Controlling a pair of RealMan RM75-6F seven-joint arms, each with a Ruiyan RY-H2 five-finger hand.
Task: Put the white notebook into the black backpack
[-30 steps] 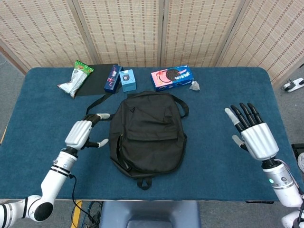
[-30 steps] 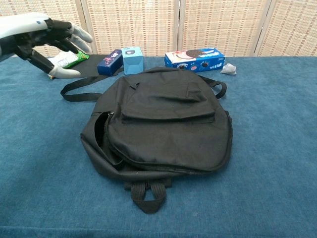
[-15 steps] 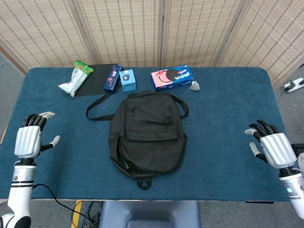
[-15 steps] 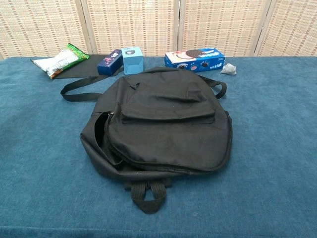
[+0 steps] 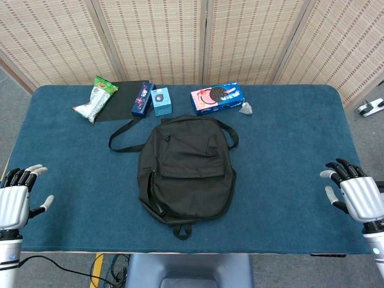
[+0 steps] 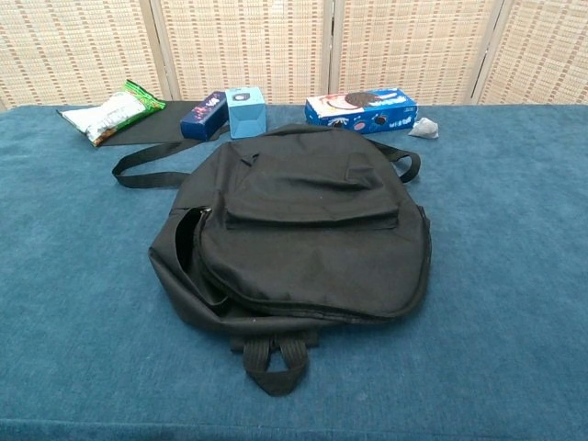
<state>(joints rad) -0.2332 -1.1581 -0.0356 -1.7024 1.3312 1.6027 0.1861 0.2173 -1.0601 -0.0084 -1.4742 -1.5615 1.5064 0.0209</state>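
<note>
The black backpack (image 5: 186, 171) lies flat in the middle of the blue table, and the chest view shows the backpack (image 6: 303, 230) with its main zip gaping at the near-left side. No white notebook shows in either view. My left hand (image 5: 14, 201) hovers at the table's near-left corner, fingers apart and holding nothing. At the near-right edge my right hand (image 5: 359, 195) is likewise spread and empty. Both hands are far from the bag and outside the chest view.
Along the far edge lie a snack bag (image 5: 95, 99), a dark flat item (image 5: 122, 100), a dark blue box (image 5: 141, 99), a light blue box (image 5: 161, 101), a cookie box (image 5: 217, 98) and a small wrapper (image 5: 246, 108). One strap (image 5: 123, 137) trails left of the bag.
Both hands have drawn back from beside the backpack toward the near corners of the table. The left hand has left the chest view. The backpack has not moved.
</note>
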